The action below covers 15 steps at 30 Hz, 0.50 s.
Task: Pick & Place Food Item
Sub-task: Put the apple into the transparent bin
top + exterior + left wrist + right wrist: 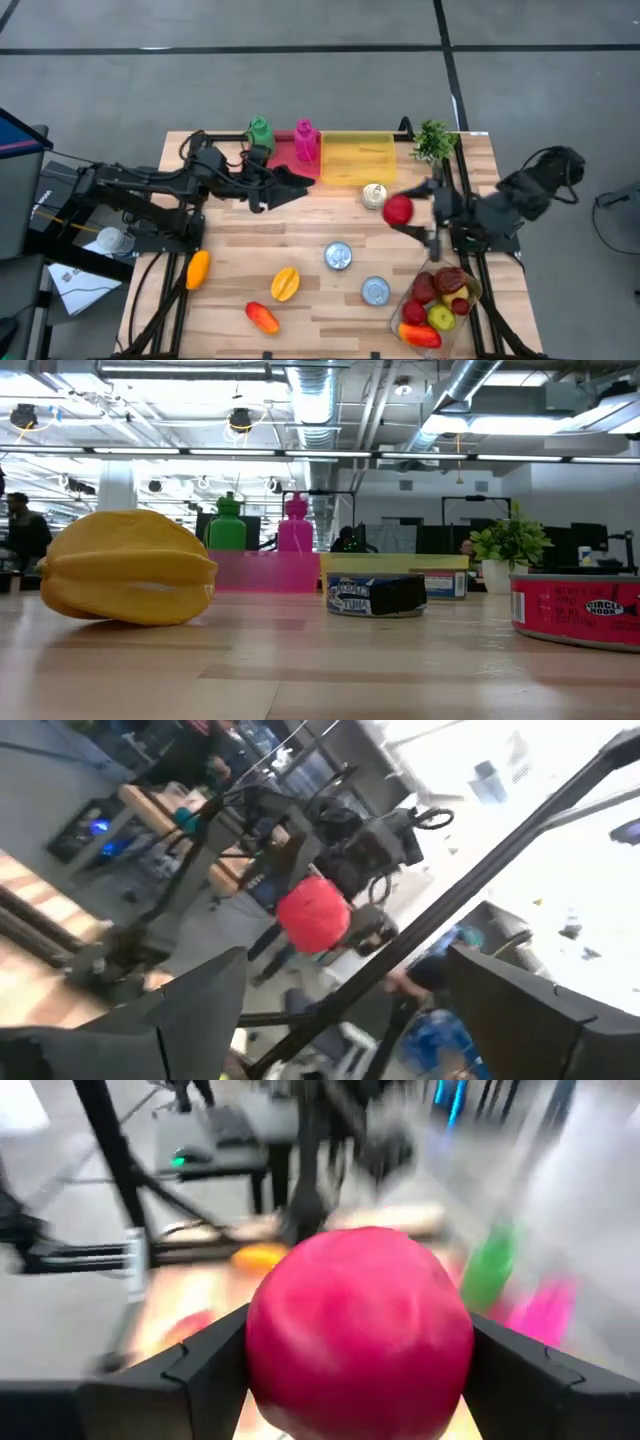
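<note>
A round red fruit (398,210) hangs over the table's right half, near a can (374,194), with my right gripper (402,212) shut on it. It fills the right wrist view (360,1330). My left gripper (296,186) hovers open over the table's middle left, in front of the pink tray (285,152), with nothing between its fingers (200,1010). It faces the red fruit (313,915) from a distance. Neither gripper shows in the low view. My right gripper pinches the red fruit by its two opposite sides (262,1342) between its two fingers (200,1375). The fingers come roughly level from the table's right side. The fruit is lifted clear of the table.
A yellow tray (355,158), green bottle (260,130), pink bottle (304,140) and plant (433,140) line the far edge. Cans (338,256) (375,290), a yellow star fruit (125,568), orange items (198,268) (262,317) and a fruit-filled bowl (400,310) lie nearer.
</note>
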Tool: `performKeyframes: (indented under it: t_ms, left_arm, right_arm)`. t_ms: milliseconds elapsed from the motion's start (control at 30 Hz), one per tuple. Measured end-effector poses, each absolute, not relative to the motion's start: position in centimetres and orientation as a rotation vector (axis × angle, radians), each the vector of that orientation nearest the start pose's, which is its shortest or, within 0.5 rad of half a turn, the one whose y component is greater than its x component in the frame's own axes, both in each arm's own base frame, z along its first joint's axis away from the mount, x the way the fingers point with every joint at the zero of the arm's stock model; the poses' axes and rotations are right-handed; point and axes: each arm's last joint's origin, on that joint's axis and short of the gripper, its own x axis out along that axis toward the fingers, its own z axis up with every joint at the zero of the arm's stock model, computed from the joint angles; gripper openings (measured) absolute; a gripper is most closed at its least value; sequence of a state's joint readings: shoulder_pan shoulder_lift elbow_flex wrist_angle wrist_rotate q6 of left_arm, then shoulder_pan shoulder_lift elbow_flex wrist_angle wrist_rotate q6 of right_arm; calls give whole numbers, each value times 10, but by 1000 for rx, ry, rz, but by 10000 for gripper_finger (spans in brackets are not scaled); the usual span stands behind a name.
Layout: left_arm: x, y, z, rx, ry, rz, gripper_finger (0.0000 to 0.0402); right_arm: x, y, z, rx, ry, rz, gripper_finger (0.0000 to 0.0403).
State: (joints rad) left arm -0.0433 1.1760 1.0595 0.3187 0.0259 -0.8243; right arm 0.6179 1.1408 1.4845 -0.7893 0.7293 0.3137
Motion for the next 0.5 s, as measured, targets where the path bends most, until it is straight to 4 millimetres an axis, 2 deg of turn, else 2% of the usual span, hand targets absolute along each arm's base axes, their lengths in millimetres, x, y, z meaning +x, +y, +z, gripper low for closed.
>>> performKeyframes:
  t_ms: [100,267,400,500]
  left_arm:
    - [254,-12,398,-795,-116,-124,323]
    - [248,-13,390,-791,-8,-83,317]
    - [248,-13,383,-791,67,-55,314]
    - [248,-15,380,-791,103,-49,312]
  right_arm:
    - [155,107,430,238,482,-123,295]
    - [141,135,401,474,831,-103,295]
    - [138,165,375,537,1045,-208,295]
    - [141,189,354,520,1161,-286,295]
